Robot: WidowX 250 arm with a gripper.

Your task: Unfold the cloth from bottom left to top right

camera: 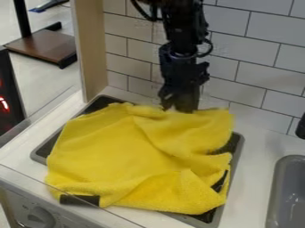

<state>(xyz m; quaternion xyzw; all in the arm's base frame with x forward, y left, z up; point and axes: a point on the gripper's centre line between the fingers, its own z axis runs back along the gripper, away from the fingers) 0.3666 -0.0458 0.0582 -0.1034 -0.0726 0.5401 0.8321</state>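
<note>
The black gripper hangs down at the far edge of the yellow cloth, right of the middle of that edge, and its lower end meets the cloth there. The cloth lies spread but rumpled over the dark stove top, covering most of it. Folds run from the far edge toward the right side, and the near right part is bunched. A dark strip of the stove top appears at the right, beside the cloth's uneven edge.
A tiled wall rises close behind the arm. A wooden panel stands at the back left. The grey sink is at the right, and a stove knob is at the front left.
</note>
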